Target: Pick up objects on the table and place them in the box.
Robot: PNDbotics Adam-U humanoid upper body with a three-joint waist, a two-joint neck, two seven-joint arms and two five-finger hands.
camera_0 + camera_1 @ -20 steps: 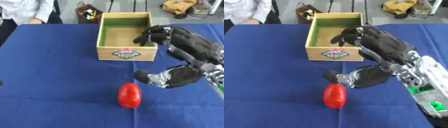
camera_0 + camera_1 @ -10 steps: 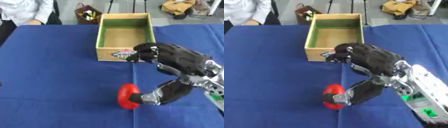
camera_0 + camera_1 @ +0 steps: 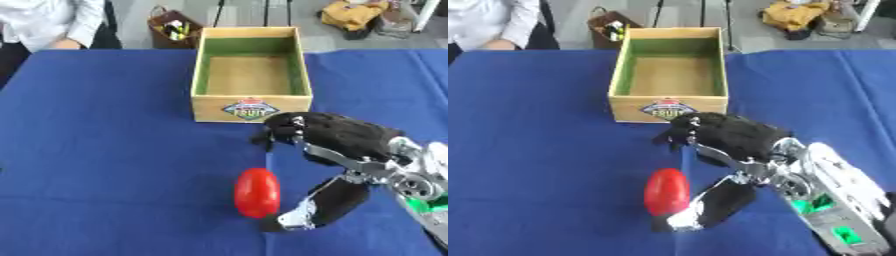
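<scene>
Inside, box (image 3: 251,108) holds nothing.

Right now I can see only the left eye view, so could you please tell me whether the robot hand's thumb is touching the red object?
Observer: In the right eye view, the thumb of the right robot hand sits at the lower end of the red object. No cloth shows between them, but I cannot confirm contact.
Operator: Thank you. My view crops the forearm; where does it run?
Observer: The right eye view shows the forearm, with green parts on it, running to the bottom right corner above the blue tablecloth.
Operator: And the left robot hand?
Observer: It appears in neither view.
</scene>
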